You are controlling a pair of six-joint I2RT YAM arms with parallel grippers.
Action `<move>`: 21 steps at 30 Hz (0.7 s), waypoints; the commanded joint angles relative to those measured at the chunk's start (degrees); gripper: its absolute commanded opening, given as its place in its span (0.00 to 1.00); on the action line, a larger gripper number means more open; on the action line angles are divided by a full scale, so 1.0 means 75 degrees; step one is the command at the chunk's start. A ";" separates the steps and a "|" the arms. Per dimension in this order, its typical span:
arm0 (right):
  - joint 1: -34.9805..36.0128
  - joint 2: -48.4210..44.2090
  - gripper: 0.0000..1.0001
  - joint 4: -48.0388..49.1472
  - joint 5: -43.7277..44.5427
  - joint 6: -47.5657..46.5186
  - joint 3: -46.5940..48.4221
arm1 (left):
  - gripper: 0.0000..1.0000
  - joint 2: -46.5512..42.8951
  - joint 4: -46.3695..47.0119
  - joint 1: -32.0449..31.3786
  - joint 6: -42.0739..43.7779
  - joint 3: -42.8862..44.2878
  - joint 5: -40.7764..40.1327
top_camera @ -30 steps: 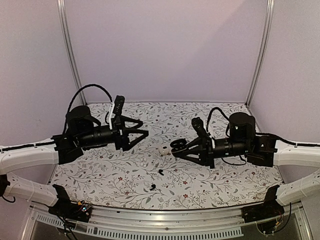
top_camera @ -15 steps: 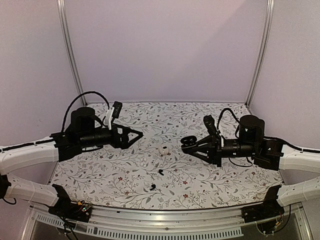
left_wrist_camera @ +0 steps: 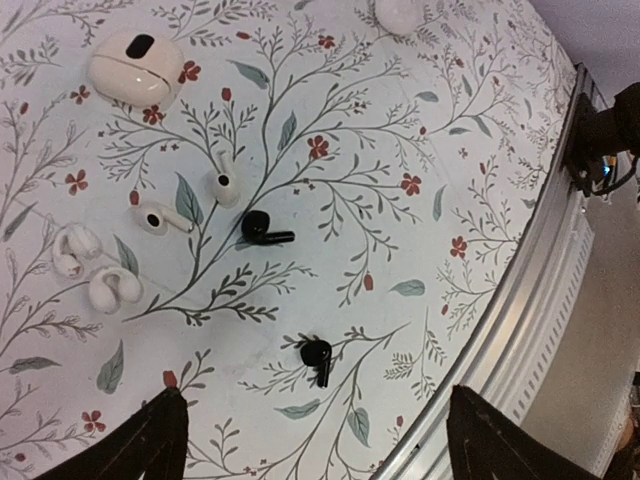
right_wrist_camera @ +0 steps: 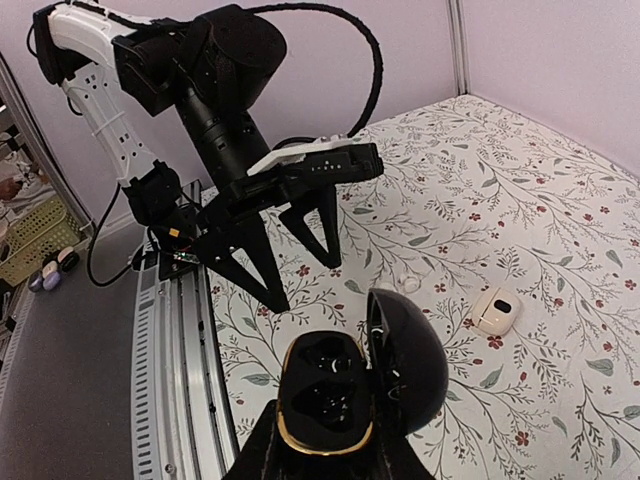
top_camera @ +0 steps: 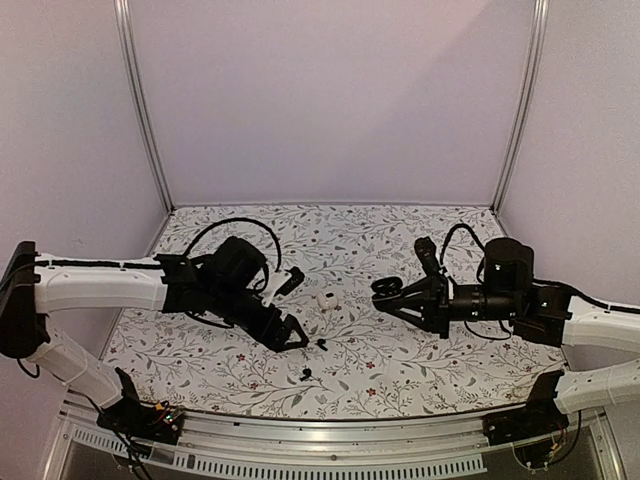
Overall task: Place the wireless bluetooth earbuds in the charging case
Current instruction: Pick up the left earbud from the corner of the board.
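Two black earbuds lie on the floral table: one mid-table, one nearer the front edge. Two white earbuds lie just beyond them. My left gripper is open and empty, pointing down above the nearer black earbud, which shows between its fingers. My right gripper is shut on an open black charging case with a gold rim, held above the table with its lid up and both wells empty.
A white charging case lies shut mid-table. A pair of white clip-style earbuds lies beside the white stemmed ones. The metal front rail runs close to the nearer black earbud.
My left arm has lowered over the table's front middle, gripper now pointing down over the black earbuds. My right gripper with the case has drawn slightly right.
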 commanded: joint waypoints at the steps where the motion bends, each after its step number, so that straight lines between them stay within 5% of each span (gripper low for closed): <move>1: -0.0071 -0.0267 0.00 -0.0095 0.0140 -0.0029 -0.0190 | 0.86 0.0655 -0.1363 -0.0263 0.0158 0.0743 -0.0803; 11: -0.0157 -0.0653 0.00 -0.0121 0.0181 0.0065 -0.0423 | 0.43 0.2420 -0.1186 -0.0323 -0.0216 0.2014 -0.0535; 21: -0.0174 -0.0783 0.00 -0.0008 0.0108 0.0067 -0.0586 | 0.35 0.3364 -0.1113 -0.0339 -0.0387 0.2619 -0.0778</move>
